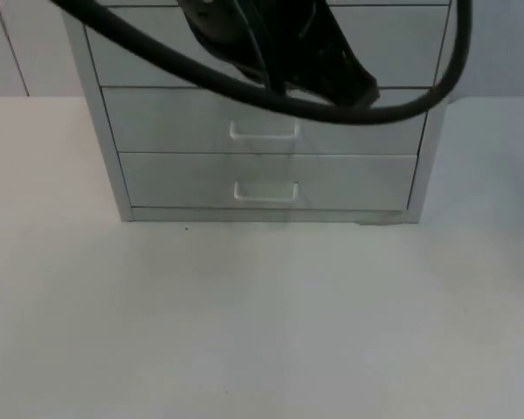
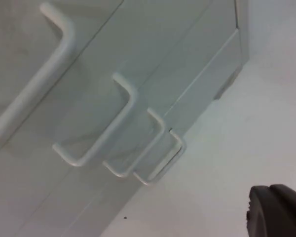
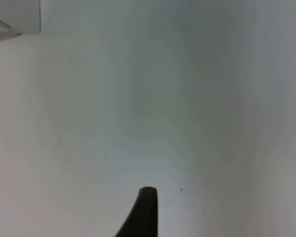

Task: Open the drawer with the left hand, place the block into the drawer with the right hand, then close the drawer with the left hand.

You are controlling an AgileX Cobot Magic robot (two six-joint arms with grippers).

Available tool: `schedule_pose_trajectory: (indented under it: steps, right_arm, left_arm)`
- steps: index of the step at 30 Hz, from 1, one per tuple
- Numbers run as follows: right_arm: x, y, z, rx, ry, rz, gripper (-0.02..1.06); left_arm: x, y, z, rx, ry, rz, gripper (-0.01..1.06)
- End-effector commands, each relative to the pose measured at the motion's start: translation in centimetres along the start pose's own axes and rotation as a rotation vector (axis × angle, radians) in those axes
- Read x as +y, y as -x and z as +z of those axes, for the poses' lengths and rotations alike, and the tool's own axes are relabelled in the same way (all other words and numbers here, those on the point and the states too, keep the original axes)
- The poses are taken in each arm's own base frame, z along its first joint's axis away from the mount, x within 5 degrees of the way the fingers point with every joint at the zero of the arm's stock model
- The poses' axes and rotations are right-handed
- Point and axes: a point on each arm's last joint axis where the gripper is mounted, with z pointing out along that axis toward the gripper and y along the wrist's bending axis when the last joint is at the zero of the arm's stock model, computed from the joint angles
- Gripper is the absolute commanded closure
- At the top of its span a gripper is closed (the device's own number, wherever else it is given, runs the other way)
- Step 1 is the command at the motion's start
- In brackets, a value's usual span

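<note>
drawer cabinet (image 1: 262, 140): you see it stand at the far side of the white desk (image 1: 262, 332), its drawer fronts facing you, all of them shut.
handles: the middle handle (image 1: 264, 131) and the lower handle (image 1: 265, 192) are thin white bars, long axis level, running across the fronts.
left gripper (image 2: 276, 210): your nearer arm; it hangs in front of the cabinet, and the handles (image 2: 96, 133) lie ahead of it, apart from it.
left jaws: they are closed.
right gripper (image 3: 143, 212): it waits over bare desk, the cabinet's foot (image 3: 5, 34) well off to one side.
right jaws: you cannot tell whether they are open or closed.
block: you cannot place it from here.
next: you probably need the left gripper moved away from the handles.
</note>
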Motion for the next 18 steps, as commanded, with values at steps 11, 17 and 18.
schedule_pose_trajectory:
  steps: [11, 17, 18]
  right_arm:
    - [5.5, -0.9, -1.5, -0.047, 0.082, -0.235, 0.23]
    - [6.4, -1.5, -5.1, -0.172, 0.113, -0.296, 0.23]
    - [6.3, -1.6, -6.1, -0.207, 0.124, -0.290, 0.23]
  left_arm:
    - [1.7, -2.5, -4.8, -0.069, -0.020, -0.088, 1.05]
    - [3.8, -5.8, -7.8, -0.131, 0.006, -0.218, 1.05]
    - [4.1, -6.5, -8.6, -0.159, 0.012, -0.238, 1.05]
